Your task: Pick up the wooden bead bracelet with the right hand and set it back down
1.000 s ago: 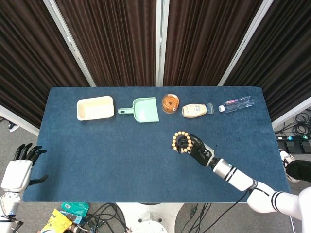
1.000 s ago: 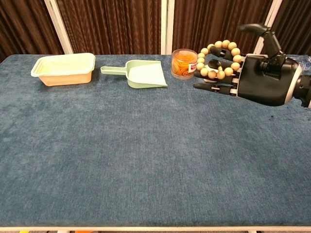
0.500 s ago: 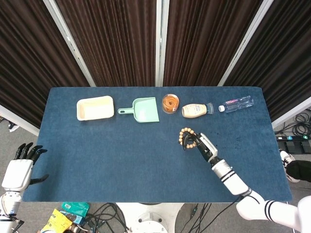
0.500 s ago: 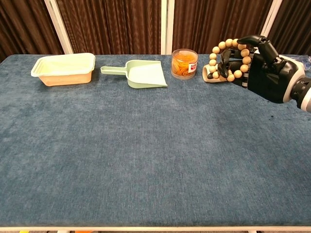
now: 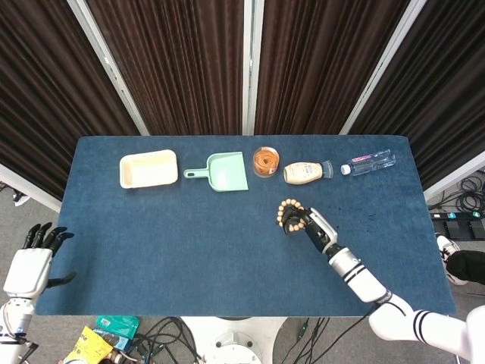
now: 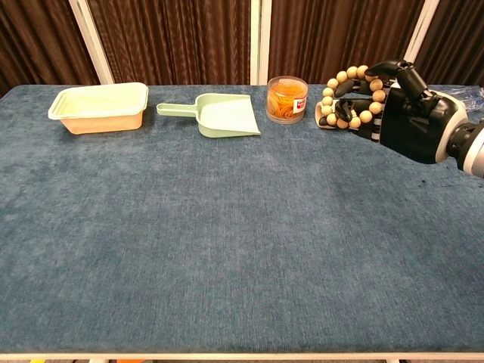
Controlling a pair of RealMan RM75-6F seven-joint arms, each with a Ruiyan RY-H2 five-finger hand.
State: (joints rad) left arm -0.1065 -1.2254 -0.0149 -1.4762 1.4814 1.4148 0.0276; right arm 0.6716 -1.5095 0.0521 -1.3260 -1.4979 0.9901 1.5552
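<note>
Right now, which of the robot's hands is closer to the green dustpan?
The right hand. It holds the bead bracelet over the table, off to one side of the dustpan. The left hand hangs beyond the table's near corner.

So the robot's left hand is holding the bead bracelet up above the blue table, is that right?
Not quite: the right hand holds the bead bracelet above the blue table, as the chest view shows. The left hand hangs off the table's near left corner, holding nothing.
</note>
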